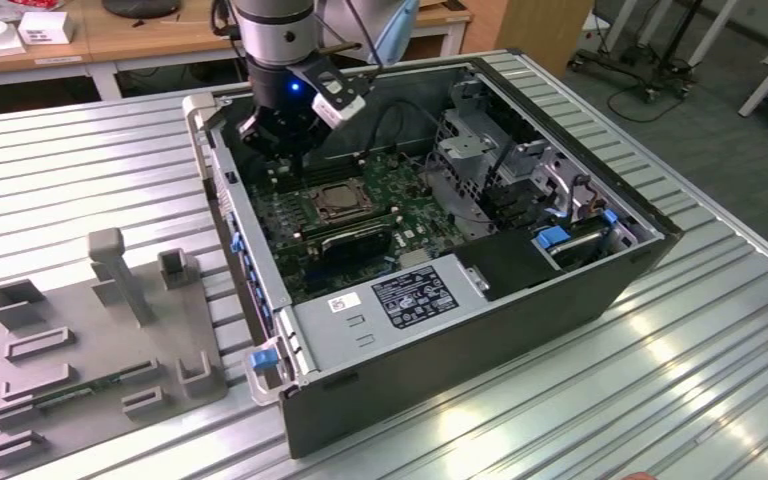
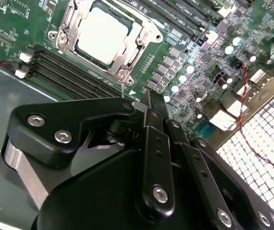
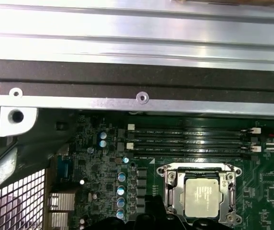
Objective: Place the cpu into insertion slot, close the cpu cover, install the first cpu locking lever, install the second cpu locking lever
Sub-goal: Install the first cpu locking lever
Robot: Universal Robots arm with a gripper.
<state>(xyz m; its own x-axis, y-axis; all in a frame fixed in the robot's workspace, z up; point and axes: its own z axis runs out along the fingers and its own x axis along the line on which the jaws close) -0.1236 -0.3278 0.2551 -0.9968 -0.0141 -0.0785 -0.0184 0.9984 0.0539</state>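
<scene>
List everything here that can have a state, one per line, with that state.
cpu: seated in place, metal top up.
cover: down flat, framing the cpu.
memory slots: look empty.
computer case: lying on its side, open on top.
gripper: hangs above the green board, close to the cpu.

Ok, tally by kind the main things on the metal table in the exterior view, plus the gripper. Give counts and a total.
open computer case: 1
grey fixture plate: 1
cpu, lying in the case's socket: 1
gripper, above the case's motherboard: 1
Total: 4
</scene>
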